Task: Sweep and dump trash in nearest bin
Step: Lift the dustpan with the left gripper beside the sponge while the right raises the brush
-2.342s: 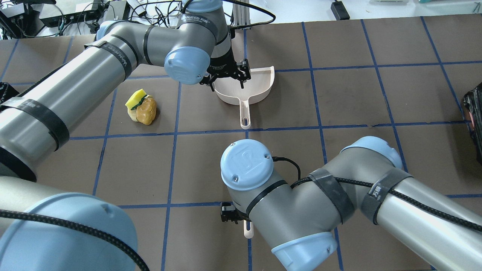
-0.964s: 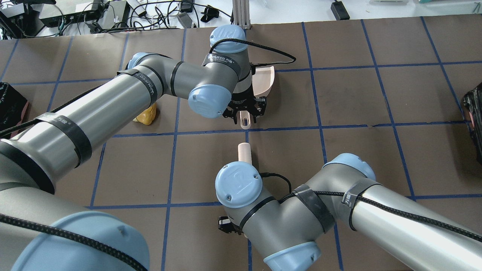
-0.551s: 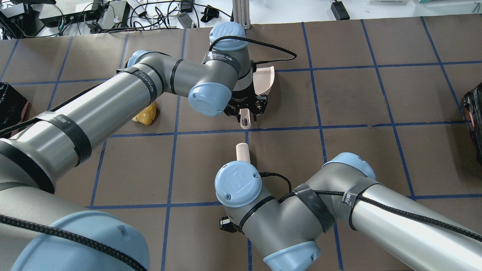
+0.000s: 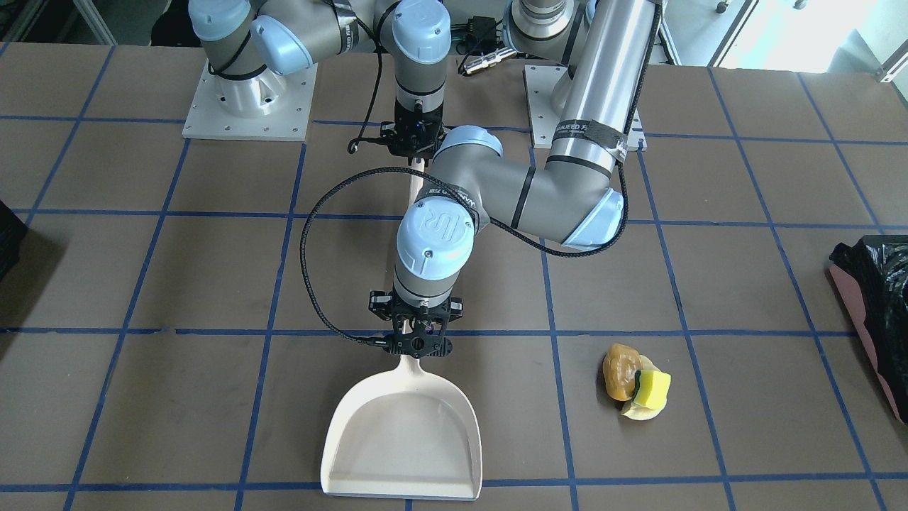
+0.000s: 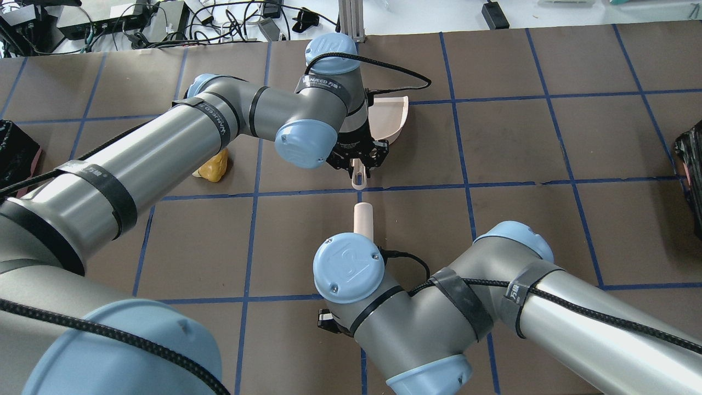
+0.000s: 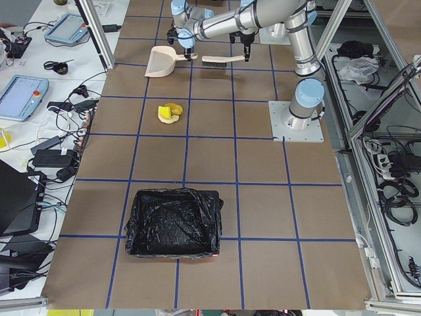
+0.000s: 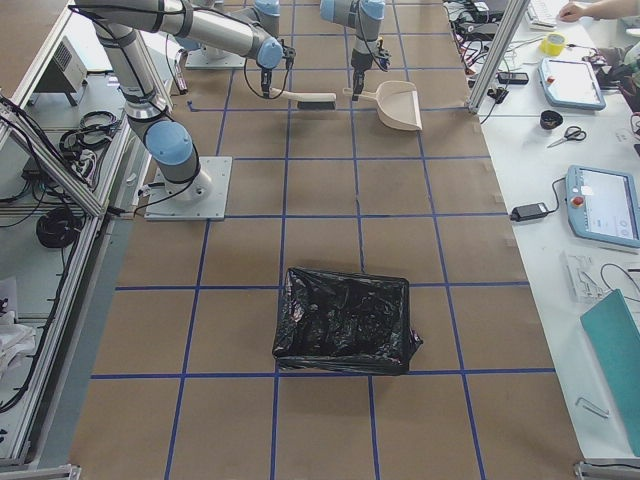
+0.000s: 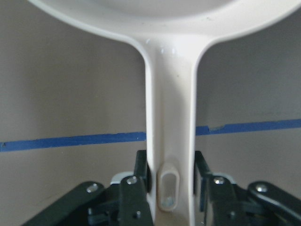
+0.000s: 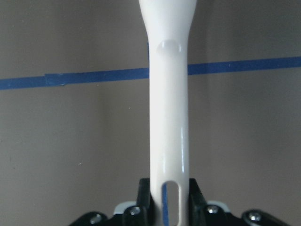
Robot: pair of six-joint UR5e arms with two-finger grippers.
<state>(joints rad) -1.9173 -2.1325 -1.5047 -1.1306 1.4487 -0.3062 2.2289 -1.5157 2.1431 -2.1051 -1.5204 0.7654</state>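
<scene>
Brown taped tabletop: left gripper clamps the handle of the cream plastic dustpan, right gripper clamps the cream brush handle; orange-and-yellow trash pile sits left of the far-facing pan, nearest the left arm.

The trash — glossy orange-brown lump, yellow sponge (green-edged), pale peel — lies huddled together. The pink-sided, black-bagged bin stands well apart.

The dustpan is smooth cream plastic with a soft sheen; the brush handle is glossier. Near the dustpan, the trash has a glossy brownish lump and matt sponge. The bin has a crinkled, shiny black plastic liner.
</scene>
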